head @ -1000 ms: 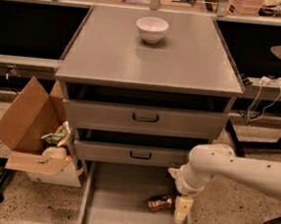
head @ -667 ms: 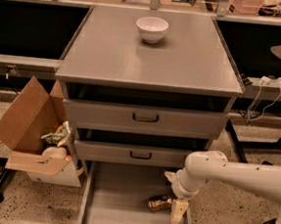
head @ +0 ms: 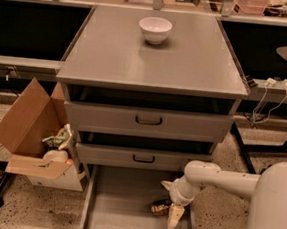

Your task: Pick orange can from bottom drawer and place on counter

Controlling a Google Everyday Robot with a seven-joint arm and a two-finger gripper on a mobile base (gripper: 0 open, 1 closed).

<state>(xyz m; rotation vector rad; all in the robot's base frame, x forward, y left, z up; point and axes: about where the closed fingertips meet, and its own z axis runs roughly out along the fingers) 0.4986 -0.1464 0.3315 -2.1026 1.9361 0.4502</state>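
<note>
Orange can (head: 159, 208) lies on its side on the flat floor of the bottom drawer (head: 117, 209), toward the right half of the drawer and short of its right wall.

At far left an open cardboard box (head: 21, 122) stands on the speckled floor beside the cabinet, with crumpled wrappers and a pale round object inside it. Next comes the grey cabinet itself. Its counter (head: 152, 67) is a broad matte top with a slim raised rim, and a white bowl (head: 155, 29) stands upright near its back edge, about midway across. Below the counter, the top drawer (head: 182, 125) and the middle drawer (head: 110, 155) each carry a black handle, and both sit slightly pulled out. The bottom drawer is drawn fully out toward the camera, wide and shallow.

Just right of the can is the gripper (head: 169, 205), low inside the drawer. Its fingers (head: 174, 217) are spread apart: one cream finger points down toward the near edge of the drawer, and the other juts out shorter on the far side. The can's right end sits in the gap between them, close against the nearer finger. They have not closed on it, and the can rests on the drawer floor.

The white arm (head: 223, 181) reaches in from the right over the drawer's side wall, joined to the robot's pale body (head: 274, 213) at the right edge.
</note>
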